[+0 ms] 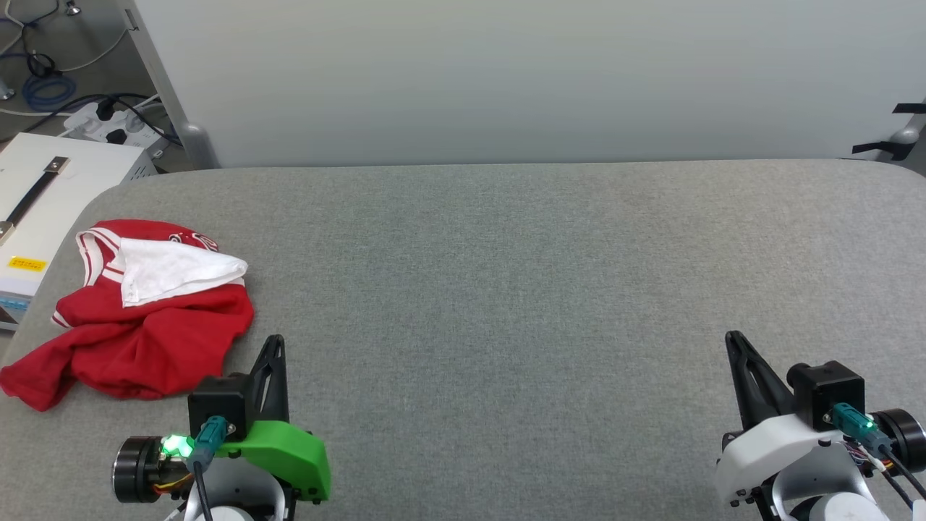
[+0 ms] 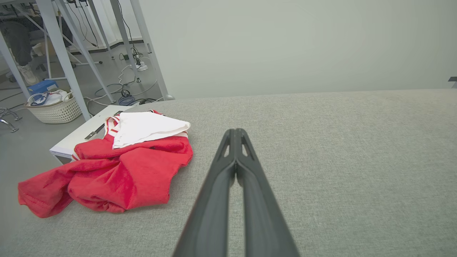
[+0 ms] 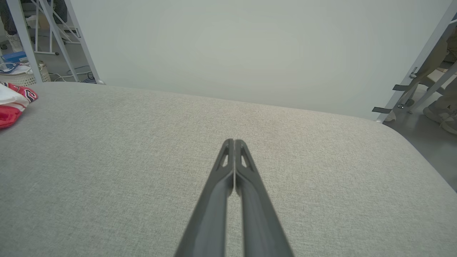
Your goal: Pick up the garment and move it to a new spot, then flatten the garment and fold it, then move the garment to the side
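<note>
Bright, even, soft light; faint shadow under the shirt (image 2: 117,171). Wrist views bow at the edges; fingers (image 2: 214,207) blur near the lens.

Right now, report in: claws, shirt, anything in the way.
Left claw shut, empty. Right claw shut, empty. Crumpled red jersey T-shirt with white sleeve heaped on grey fabric table, left edge. Nothing blocks left claw.
</note>
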`<state>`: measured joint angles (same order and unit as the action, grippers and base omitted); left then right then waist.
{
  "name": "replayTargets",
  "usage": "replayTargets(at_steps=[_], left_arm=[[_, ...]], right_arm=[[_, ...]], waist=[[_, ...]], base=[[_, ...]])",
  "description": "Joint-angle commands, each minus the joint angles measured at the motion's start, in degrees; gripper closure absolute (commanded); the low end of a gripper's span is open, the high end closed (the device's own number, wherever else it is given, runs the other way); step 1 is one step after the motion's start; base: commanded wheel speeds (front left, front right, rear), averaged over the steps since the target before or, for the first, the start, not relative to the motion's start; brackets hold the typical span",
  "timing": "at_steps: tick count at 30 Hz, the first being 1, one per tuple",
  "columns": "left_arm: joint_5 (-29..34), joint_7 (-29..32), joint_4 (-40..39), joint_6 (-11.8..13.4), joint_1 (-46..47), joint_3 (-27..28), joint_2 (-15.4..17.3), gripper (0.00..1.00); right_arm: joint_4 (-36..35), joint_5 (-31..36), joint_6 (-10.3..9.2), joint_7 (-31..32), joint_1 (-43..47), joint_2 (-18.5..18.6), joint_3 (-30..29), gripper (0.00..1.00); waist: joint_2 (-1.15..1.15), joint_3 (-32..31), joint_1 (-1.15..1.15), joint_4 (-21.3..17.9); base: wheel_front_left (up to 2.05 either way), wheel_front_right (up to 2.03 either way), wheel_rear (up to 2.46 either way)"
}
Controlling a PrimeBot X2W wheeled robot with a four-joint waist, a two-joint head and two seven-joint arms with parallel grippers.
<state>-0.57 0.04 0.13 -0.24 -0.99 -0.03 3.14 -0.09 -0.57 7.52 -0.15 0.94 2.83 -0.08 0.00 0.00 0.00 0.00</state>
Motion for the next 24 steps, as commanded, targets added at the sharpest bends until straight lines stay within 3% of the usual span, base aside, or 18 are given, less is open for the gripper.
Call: replayTargets(at_steps=[1, 24], left_arm=[[0.57, -0.04, -0.13, 0.24, 0.99, 0.03, -0.26, 1.00], [0.57, -0.04, -0.13, 0.24, 0.99, 0.03, -0.26, 1.00]], right_arm=[[0.09, 0.57, -0.03, 0.15, -0.94, 0.05, 0.08, 1.00], [0.09, 0.57, -0.03, 0.15, -0.94, 0.05, 0.08, 1.00]], waist=[[0.00, 0.00, 0.00, 0.00], [0.00, 0.00, 0.00, 0.00]], base=[[0.00, 0.00, 0.00], [0.00, 0.00, 0.00]])
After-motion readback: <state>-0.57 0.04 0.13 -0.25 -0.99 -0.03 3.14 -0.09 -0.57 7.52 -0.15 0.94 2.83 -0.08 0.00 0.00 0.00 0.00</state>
